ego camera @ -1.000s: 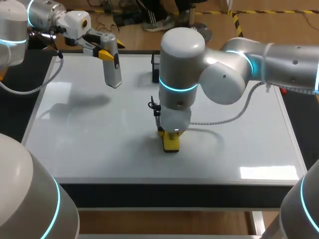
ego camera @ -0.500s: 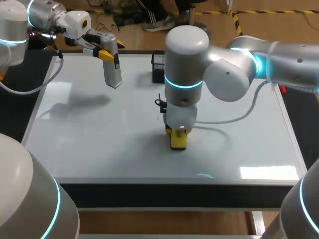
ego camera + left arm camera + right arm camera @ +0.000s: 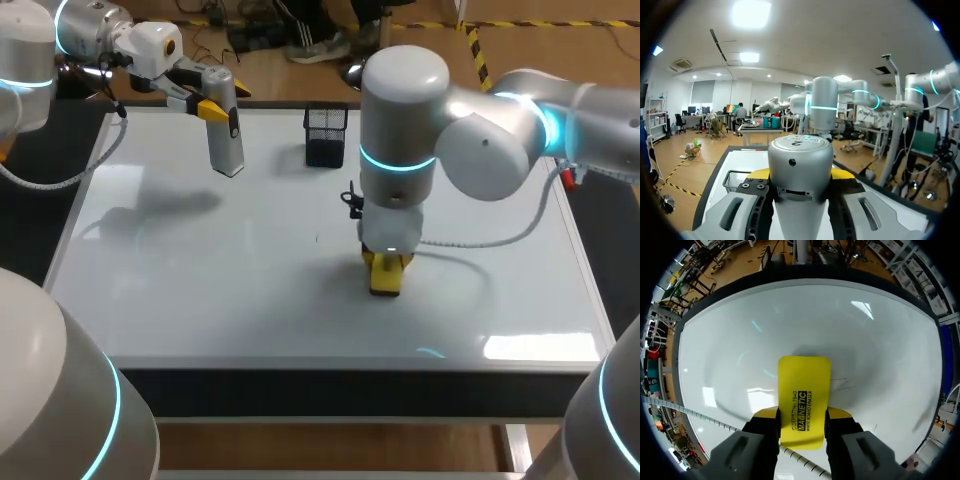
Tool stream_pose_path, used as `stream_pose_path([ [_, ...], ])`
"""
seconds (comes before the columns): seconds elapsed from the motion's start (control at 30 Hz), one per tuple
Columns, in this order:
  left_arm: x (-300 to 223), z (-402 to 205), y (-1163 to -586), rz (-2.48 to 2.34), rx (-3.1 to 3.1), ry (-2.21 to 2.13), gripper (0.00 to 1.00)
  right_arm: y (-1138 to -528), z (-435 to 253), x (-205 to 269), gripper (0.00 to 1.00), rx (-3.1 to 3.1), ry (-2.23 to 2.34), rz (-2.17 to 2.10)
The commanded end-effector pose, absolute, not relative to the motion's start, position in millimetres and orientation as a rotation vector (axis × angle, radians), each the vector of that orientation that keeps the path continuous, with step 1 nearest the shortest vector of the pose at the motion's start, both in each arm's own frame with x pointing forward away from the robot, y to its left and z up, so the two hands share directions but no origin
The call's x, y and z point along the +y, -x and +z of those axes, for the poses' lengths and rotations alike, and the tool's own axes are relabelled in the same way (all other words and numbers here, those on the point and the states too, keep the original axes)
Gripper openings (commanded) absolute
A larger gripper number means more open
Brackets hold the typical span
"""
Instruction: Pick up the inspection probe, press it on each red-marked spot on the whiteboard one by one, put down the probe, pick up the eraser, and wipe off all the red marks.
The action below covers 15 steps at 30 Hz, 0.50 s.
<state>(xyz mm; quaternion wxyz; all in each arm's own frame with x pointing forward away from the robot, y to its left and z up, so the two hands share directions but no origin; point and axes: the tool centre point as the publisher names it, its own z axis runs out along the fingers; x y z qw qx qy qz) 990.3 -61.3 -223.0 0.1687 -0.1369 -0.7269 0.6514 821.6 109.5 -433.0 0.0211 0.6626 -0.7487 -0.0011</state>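
— Starting at the left: why is the probe (image 3: 800,170) up in the air?
— The left gripper (image 3: 210,107) has it clamped, one finger on each side of the silver barrel. It holds the probe above the far left corner of the whiteboard (image 3: 200,290), tip down and off the surface. My guess is that it is parked out of the other arm's way. It has not been put down.
— And that arm's pose?
— It comes in from the far left corner, with the wrist stretched nearly level over the board's edge. The probe hangs roughly upright below the fingers.
— The black mesh holder (image 3: 325,135)?
— It stands at the far edge near the middle, apart from both grippers. It is likely where a tool belongs.
— Then the right side.
— The right gripper (image 3: 802,421) is closed on the yellow eraser (image 3: 386,278), pinching its long sides. The flat face appears to be down on the board, right of centre, which suits wiping. The arm reaches in from the right, elbow high, wrist pointing straight down.
— Any red left?
— None that I can make out on the bare board. The right wrist view shows only faint thin lines (image 3: 840,383) just beside the eraser.
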Motion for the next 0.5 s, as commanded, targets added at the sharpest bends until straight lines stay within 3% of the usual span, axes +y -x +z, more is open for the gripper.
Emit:
stream_pose_path([
  [0.03, -61, -222, -992, 1.849, -2.064, 0.392, 0.00, -821, -440, 98, 0.00, -2.327, -2.060, 0.000],
  [0.5, -61, -222, -992, 1.849, -2.064, 0.392, 0.00, -834, -401, 92, 0.00, -2.203, -2.162, -0.003],
])
